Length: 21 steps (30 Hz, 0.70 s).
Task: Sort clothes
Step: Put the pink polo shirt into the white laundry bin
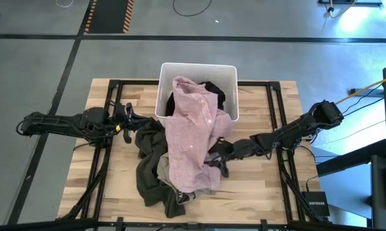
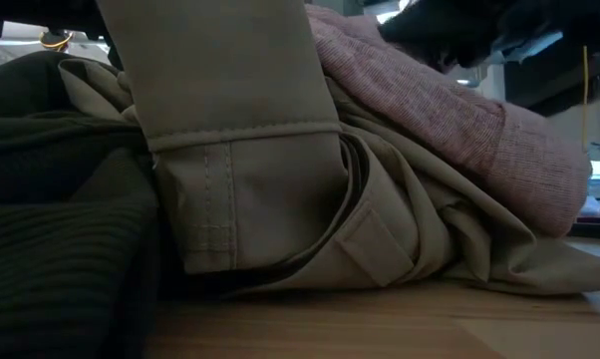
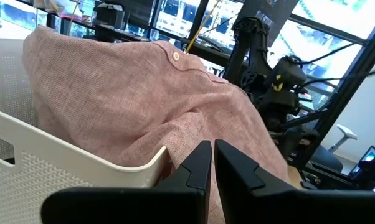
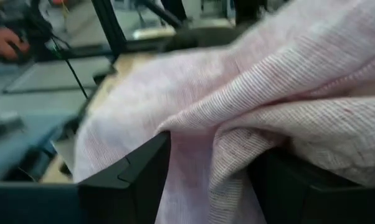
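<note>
A pale pink shirt [image 1: 193, 128] hangs out of the white bin [image 1: 228, 72] and lies down over the pile on the table. A black garment [image 1: 216, 93] lies in the bin. The large olive-grey garment [image 1: 149, 168] lies under the shirt, with a khaki cuff [image 2: 245, 189] at the near side. My right gripper [image 1: 220, 154] is part open on the shirt at its right edge. My left gripper [image 1: 130, 122] is shut and empty, left of the bin; it points at the bin's corner [image 3: 144, 165] and the shirt [image 3: 125, 93]. My right gripper has a loose fold of the pink shirt [image 4: 206, 155] between its two parted fingers, several layers thick. It comes level from the table's right side. More cloth lies over one finger [image 4: 312, 180]. The shirt's upper end stays in the bin.
The pile fills the table's middle and reaches near the front edge [image 1: 180, 199]. A dark garment [image 1: 148, 131] lies close to my left gripper. Black frame rails [image 1: 279, 115] run along both table sides. Bare wood shows at the near right [image 1: 257, 186].
</note>
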Available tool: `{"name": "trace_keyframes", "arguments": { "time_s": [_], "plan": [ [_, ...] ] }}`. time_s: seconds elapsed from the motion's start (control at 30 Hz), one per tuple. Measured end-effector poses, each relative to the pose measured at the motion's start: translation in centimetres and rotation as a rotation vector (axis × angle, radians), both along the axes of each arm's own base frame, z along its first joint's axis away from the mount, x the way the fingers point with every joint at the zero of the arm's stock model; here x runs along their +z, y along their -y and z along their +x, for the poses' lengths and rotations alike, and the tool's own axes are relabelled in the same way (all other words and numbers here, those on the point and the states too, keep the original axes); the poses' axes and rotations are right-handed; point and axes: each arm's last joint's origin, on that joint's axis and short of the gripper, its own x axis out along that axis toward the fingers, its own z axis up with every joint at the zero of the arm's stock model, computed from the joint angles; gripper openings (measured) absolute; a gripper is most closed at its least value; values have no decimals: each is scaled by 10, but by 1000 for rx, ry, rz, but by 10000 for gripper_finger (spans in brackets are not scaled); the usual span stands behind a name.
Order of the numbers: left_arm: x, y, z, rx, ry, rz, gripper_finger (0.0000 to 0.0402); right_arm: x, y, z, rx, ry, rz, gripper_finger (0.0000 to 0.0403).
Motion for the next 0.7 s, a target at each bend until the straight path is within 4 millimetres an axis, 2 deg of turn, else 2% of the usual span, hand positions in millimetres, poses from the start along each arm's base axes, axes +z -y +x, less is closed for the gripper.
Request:
{"name": "trace_keyframes", "arguments": {
  "time_s": [0.23, 0.4, 0.5, 0.7],
  "plan": [
    [0, 0, 0, 0, 0, 0, 15, 13, -1, 5, -9, 89, 4, 221],
    [0, 0, 0, 0, 0, 0, 15, 25, -8, 10, 144, 106, 74, 220],
    [0, 0, 0, 0, 0, 0, 15, 31, -10, 13, 160, 75, 90, 220],
    [0, 0, 0, 0, 1, 0, 15, 26, -2, 14, -100, -35, -36, 220]
  ]
}}
